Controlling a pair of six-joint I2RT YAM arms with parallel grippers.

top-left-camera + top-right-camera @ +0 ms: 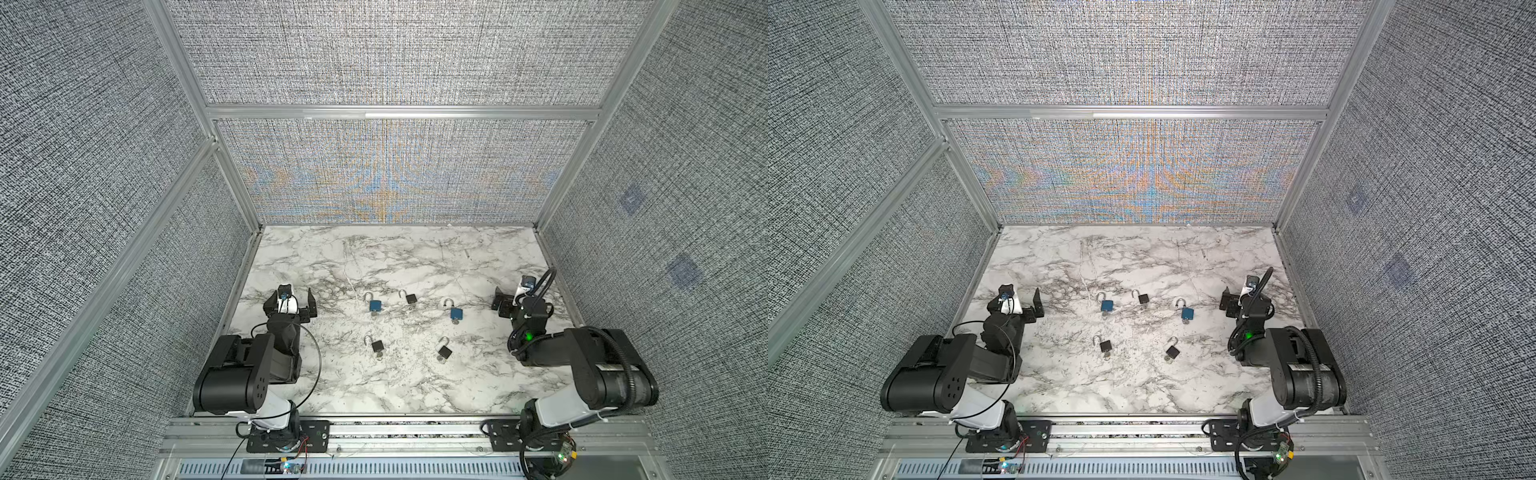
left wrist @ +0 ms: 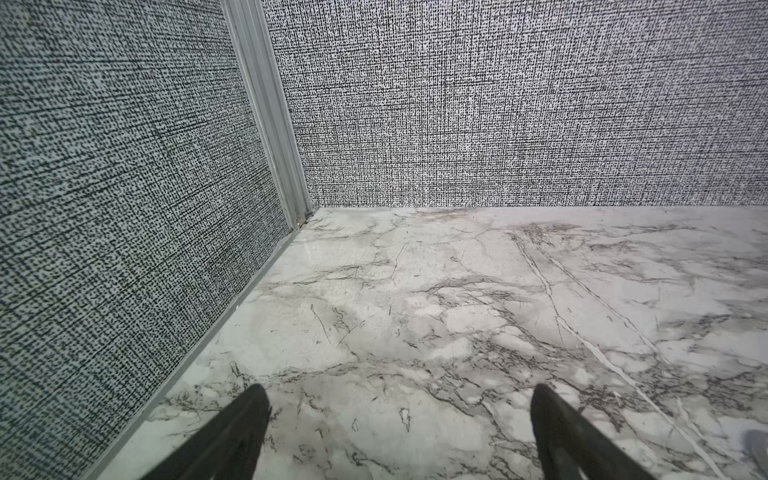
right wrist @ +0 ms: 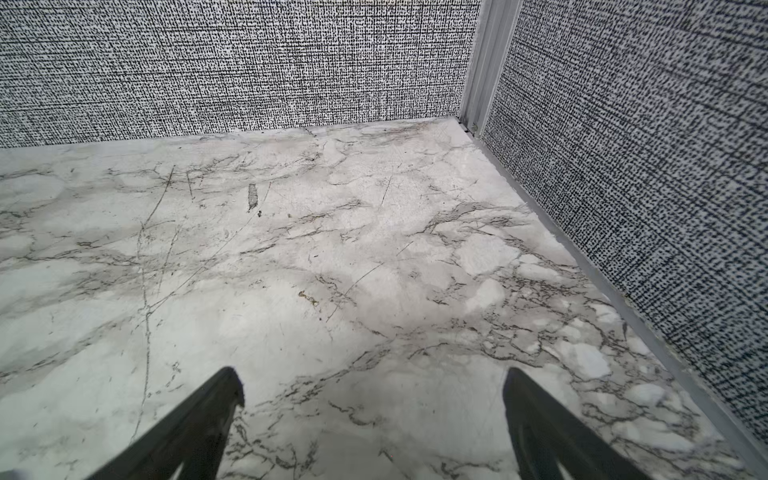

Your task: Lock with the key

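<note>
On the marble table (image 1: pixel 415 257), nearest its front edge and short of your left fingers (image 2: pixel 241 424) and right fingers (image 3: pixel 530 415), lie the left black padlock (image 1: pixel 377 346) and right black padlock (image 1: pixel 444 352). Farther out, level with both sets of fingers and between them, lie the left blue padlock (image 1: pixel 376 306), middle black padlock (image 1: pixel 411 298) and right blue padlock (image 1: pixel 456 313). Every shackle stands open, with a key (image 1: pixel 378 356) in each body. Both sets of fingers are spread wide, grasping nothing.
</note>
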